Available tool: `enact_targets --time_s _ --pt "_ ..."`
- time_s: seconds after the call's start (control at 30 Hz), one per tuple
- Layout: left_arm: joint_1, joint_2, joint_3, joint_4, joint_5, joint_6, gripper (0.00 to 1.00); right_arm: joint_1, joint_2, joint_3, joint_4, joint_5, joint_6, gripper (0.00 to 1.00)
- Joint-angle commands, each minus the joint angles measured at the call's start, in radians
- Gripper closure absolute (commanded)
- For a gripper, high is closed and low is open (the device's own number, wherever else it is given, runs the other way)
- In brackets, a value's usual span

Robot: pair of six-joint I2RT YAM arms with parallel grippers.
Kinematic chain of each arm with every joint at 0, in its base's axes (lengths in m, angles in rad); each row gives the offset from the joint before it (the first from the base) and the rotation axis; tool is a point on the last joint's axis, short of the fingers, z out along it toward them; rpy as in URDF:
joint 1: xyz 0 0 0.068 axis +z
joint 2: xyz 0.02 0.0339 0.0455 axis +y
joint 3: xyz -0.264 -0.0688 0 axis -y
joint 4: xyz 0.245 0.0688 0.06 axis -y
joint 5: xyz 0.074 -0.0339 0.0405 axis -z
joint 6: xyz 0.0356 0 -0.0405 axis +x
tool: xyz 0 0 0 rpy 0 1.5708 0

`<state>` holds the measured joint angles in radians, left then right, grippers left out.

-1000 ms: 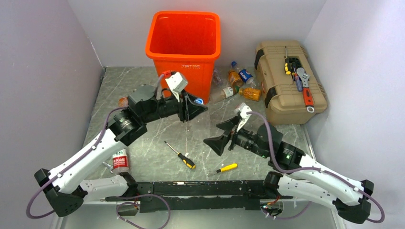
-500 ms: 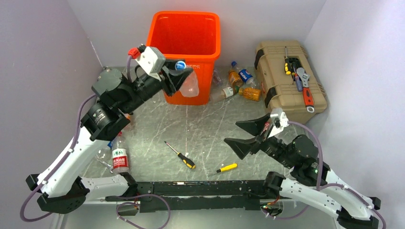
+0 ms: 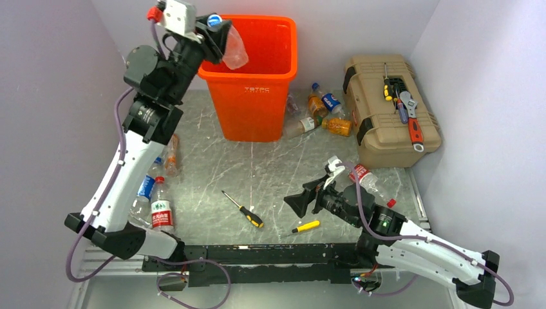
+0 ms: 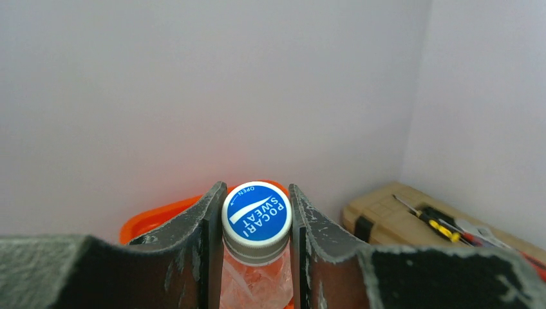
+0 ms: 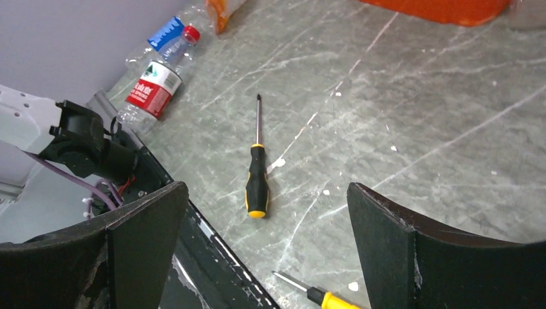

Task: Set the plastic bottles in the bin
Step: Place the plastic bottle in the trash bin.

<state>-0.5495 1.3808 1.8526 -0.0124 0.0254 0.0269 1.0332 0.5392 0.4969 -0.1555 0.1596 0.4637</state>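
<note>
My left gripper is raised high over the left rim of the orange bin, shut on the neck of a crumpled clear bottle with a blue cap. In the left wrist view the cap sits tight between both fingers, with the bin's rim behind. My right gripper hangs open low over the table's middle; nothing is between its fingers. More bottles lie right of the bin, beside the left arm and by the right arm.
A black-handled screwdriver and a yellow one lie on the grey table near the front rail. The tan toolbox with tools on its lid stands at the right. Walls close in on three sides.
My left arm has lifted the blue-capped bottle from in front of the bin up over its left rim. My right arm swung right, then came back low, still open.
</note>
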Motion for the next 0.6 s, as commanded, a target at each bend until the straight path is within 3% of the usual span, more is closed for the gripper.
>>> enact_targets --time_s 0.0,0.33,0.57 --pt "0.108 0.005 0.04 0.187 0.069 -0.148 1.0 0.004 -0.061 -0.039 0.041 0.071 0.052 0.02" --pt "0.233 0.339 0.259 0.184 0.31 -0.365 1.0 0.004 -0.198 -0.055 -0.075 0.241 0.032 0.02" --pt "0.275 0.647 0.525 -0.015 0.491 -0.492 1.0 0.004 -0.197 -0.064 -0.098 0.289 0.022 0.01"
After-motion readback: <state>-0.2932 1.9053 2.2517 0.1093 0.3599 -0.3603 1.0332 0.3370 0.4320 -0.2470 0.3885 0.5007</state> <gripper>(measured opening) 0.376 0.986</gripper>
